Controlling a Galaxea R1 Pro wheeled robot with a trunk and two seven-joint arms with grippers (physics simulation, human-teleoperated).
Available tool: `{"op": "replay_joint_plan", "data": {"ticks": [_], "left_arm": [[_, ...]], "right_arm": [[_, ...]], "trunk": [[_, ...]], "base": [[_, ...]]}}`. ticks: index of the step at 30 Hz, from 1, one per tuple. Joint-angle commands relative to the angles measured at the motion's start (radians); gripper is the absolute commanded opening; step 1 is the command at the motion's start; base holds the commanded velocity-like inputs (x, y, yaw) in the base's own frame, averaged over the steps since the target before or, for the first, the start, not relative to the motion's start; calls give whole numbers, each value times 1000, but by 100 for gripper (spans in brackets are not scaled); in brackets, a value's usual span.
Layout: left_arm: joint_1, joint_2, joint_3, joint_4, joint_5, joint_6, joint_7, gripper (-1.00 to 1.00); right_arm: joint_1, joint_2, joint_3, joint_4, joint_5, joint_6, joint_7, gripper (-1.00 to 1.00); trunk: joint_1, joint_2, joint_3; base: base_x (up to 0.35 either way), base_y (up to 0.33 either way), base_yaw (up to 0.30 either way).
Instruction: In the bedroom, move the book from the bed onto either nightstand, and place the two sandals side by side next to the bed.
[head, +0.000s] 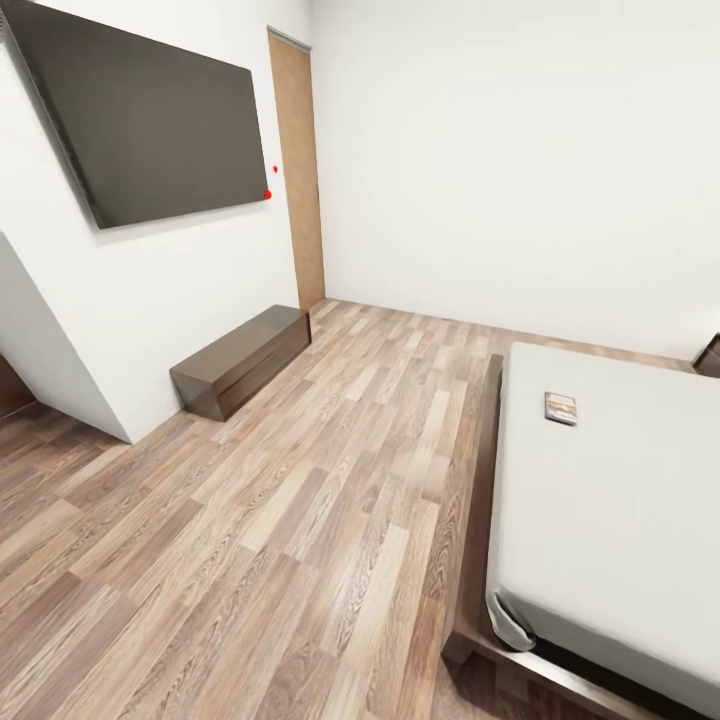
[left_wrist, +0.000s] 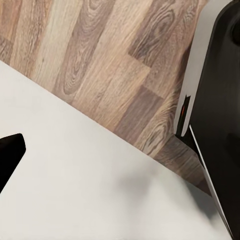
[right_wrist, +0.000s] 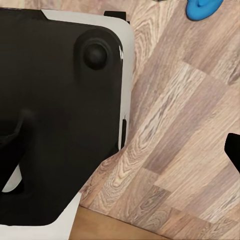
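we see the book (head: 560, 407) lying flat on the bed (head: 610, 500), near the mattress's far edge. a blue sandal (right_wrist: 204, 10) rests on the wood floor (head: 300, 520) beside our base. we cannot tell whether either of our grippers is apart or together.

— Bright or dim?
— Bright, evenly lit, no visible lamp or window. Faint sheen on the wall screen (head: 160, 125); soft shadow under the bench (head: 243, 360) and along the bed (head: 610, 500) frame.
— Sharp?
— Slightly soft throughout, smeared grain on the floor (head: 280, 520). Wide-angle stretch at the head view's edges, walls leaning. Wrist views: near dark parts blurred, a dim grey shadow on the white surface (left_wrist: 90, 190).
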Motion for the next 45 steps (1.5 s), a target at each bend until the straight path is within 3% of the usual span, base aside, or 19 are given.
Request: {"op": "replay_joint_plan", "data": {"ticks": [1,45], "left_arm": [[-1,0,7,2,-11,-4,5,100],[-1,0,7,2,-11,-6,3,100]], "right_arm": [[-1,0,-8,2,10,-2,2,100],[-1,2,-8,2,10,-2,1,100]], "trunk": [[0,-2,0],[0,-2,67]], "base": [[0,0,0],[0,0,0]]}}
